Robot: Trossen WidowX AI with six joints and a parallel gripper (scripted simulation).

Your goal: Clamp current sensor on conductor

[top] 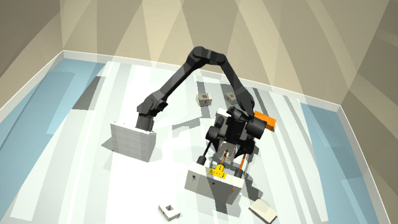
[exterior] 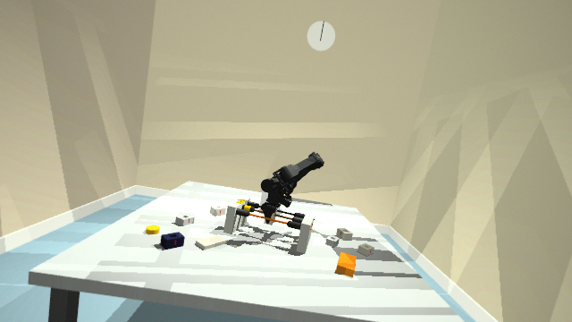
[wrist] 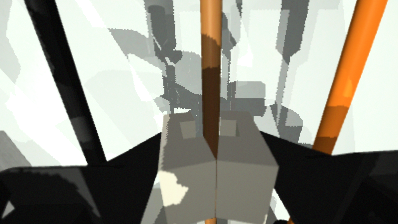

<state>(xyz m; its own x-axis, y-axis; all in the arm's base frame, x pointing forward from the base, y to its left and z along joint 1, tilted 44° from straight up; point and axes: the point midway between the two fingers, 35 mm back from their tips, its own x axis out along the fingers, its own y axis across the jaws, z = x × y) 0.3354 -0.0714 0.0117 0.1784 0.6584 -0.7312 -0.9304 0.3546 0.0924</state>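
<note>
The pale grey sensor straddles the middle, copper-coloured conductor. Its two halves stand either side of the conductor and meet along a seam on the face nearest the wrist camera. My gripper is shut on the sensor, one black finger against each outer side. The yellow LOAD marker stands on the near post, in line with this conductor. The sensor's arrow and its latch are not visible, so I cannot tell its direction or whether it is latched.
A black conductor and an orange conductor run either side. The far post holds their other ends. An orange block, a dark blue block, a cream slab and several small grey blocks stand around.
</note>
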